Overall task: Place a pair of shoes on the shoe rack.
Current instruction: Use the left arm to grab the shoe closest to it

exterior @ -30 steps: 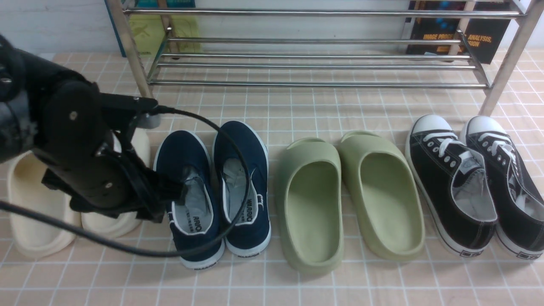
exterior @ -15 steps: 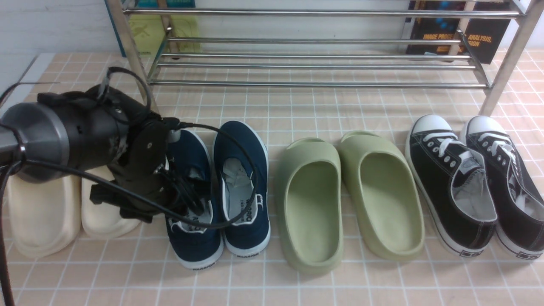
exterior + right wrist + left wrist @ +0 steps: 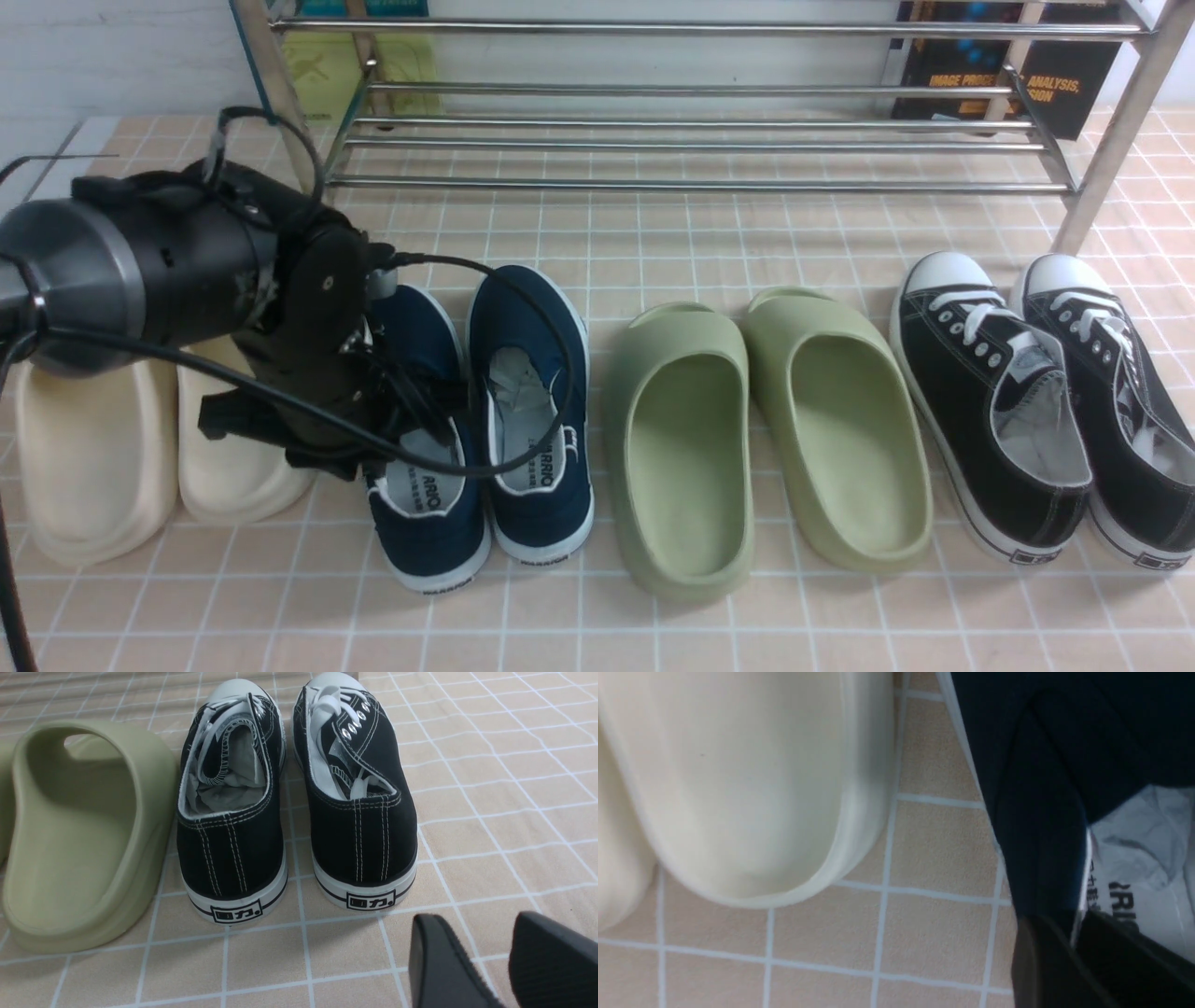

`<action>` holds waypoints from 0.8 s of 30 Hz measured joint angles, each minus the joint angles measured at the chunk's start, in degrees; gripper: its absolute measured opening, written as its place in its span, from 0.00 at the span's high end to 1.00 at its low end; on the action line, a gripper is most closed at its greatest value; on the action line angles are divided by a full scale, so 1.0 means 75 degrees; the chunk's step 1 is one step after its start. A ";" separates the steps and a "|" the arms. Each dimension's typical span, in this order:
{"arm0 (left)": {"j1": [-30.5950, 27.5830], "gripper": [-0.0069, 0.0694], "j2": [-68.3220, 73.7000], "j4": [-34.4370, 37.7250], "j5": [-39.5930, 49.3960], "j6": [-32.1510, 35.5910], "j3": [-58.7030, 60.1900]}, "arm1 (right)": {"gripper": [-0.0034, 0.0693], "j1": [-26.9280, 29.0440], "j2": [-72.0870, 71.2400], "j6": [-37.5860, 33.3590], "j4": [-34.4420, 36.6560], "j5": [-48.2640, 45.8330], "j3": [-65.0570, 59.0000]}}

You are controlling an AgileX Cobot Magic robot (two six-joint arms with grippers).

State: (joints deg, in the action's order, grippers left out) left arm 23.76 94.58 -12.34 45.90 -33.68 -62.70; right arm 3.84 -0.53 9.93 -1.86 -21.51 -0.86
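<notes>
The pair of shoes, navy slip-ons with white soles, stands side by side on the tiled floor: the left shoe (image 3: 425, 532) and the right shoe (image 3: 532, 373). My left gripper (image 3: 411, 420) reaches into the left shoe from its outer side. In the left wrist view the left gripper (image 3: 1076, 940) has one finger outside and one inside the left shoe (image 3: 1041, 788), pinching its white-trimmed collar. The steel shoe rack (image 3: 691, 145) stands behind, with bare tubes. My right gripper (image 3: 486, 952) hangs open over the floor behind the black sneakers, holding nothing.
Cream slides (image 3: 93, 457) lie just left of the held shoe, and one cream slide (image 3: 738, 788) shows close by in the left wrist view. Green slides (image 3: 766, 420) and black lace-up sneakers (image 3: 1036, 401) stand to the right. Books (image 3: 1008, 65) lean behind the rack.
My left arm swung down and toward the navy pair, and its jaws narrowed from wide apart onto the left shoe's side wall. The shoes have barely shifted.
</notes>
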 joint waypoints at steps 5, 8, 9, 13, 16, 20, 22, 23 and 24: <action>-0.0007 0.54 -0.0371 -0.0025 0.0250 0.0078 -0.0035 | 0.62 0.0000 0.0000 0.0000 0.0000 0.0000 0.0000; -0.0016 0.45 -0.0352 -0.0099 0.0452 0.0101 -0.0035 | 0.62 0.0000 0.0000 0.0000 0.0000 0.0000 0.0000; -0.0016 0.41 -0.0280 -0.0099 0.0490 0.0101 -0.0035 | 0.62 0.0000 0.0000 0.0000 0.0000 0.0000 0.0000; -0.0016 0.33 0.0027 0.0068 0.0414 0.0021 -0.0035 | 0.62 0.0000 0.0000 0.0000 0.0000 0.0000 0.0000; -0.0016 0.31 0.0186 0.0403 0.0045 -0.0120 -0.0035 | 0.62 0.0000 0.0000 0.0000 0.0000 0.0000 0.0000; -0.0016 0.30 0.0277 0.0697 -0.0341 -0.0179 -0.0035 | 0.62 0.0000 0.0000 0.0000 0.0000 0.0000 0.0000; -0.0016 0.30 0.0309 0.0713 -0.0304 -0.0189 -0.0035 | 0.62 0.0000 0.0000 0.0000 0.0000 0.0000 0.0000; -0.0016 0.30 0.0318 0.0705 -0.0296 -0.0189 -0.0035 | 0.62 0.0000 0.0000 0.0000 0.0000 0.0000 0.0000; -0.0016 0.30 0.0400 0.0665 -0.0222 -0.0194 -0.0035 | 0.62 0.0000 0.0000 0.0000 0.0000 0.0000 0.0000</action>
State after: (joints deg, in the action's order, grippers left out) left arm 23.64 97.58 -7.36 44.23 -35.14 -62.96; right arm 3.84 -0.53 9.93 -1.86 -21.51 -0.86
